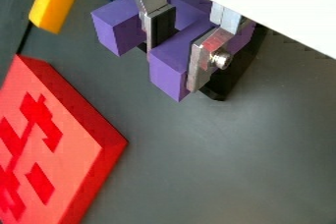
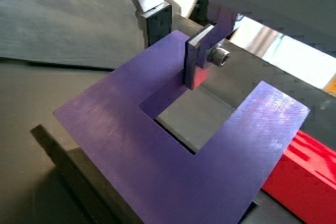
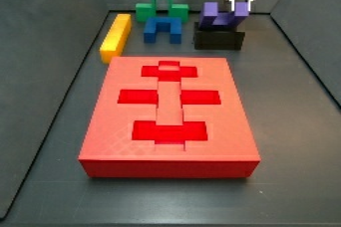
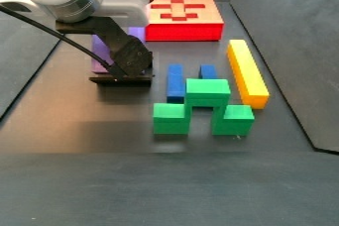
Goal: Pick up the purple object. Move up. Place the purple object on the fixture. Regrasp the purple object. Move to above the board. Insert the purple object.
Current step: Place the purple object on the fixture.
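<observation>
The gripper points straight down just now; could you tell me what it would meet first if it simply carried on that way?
Most likely the black fixture under the purple object: the gripper already holds one prong, so the object would move down with it.

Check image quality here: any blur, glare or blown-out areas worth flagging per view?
In a wrist view the purple object fills the frame, soft-edged, with overexposed white behind the gripper. In a side view the board is saturated red, its cut-outs low in contrast. In a side view the arm hides most of the fixture.
</observation>
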{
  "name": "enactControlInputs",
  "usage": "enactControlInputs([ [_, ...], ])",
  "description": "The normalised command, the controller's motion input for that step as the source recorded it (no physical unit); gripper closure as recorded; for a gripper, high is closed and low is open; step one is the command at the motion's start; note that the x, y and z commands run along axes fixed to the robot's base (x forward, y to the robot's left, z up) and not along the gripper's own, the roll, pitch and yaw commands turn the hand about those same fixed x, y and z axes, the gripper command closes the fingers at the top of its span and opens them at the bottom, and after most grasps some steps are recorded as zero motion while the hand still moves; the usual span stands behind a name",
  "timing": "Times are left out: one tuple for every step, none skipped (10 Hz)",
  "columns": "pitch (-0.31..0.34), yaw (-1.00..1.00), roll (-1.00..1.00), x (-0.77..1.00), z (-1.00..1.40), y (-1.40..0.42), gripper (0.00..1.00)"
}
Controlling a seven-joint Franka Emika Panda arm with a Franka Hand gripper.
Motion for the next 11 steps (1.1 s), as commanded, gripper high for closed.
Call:
enactControlInputs([
  [0.014,0.14,0.02,0.11,-0.15,-0.13,1.00],
  [0.000,0.00,0.01,0.00,-0.10,-0.19,1.00],
  [0.000,0.00,0.01,-0.05,-0.08,-0.19,1.00],
  [0.000,-0.04,0.08,-0.15,-0.08,-0.09,1.00],
  [0.000,-0.13,0.20,-0.09,-0.08,0.02,1.00],
  [0.143,-0.27,0.23,0.00,-0.04,0.13,1.00],
  [0.229,-0.31,0.22,0.00,0.00,0.19,1.00],
  [0.166,-0.20,0.12,0.00,0.00,0.09,1.00],
  [0.000,-0.07,0.05,-0.02,-0.04,0.00,1.00],
  [0.000,-0.06,0.00,-0.04,-0.13,-0.01,1.00],
  [-0.083,0.00,-0.12,-0.01,-0.05,-0.02,1.00],
])
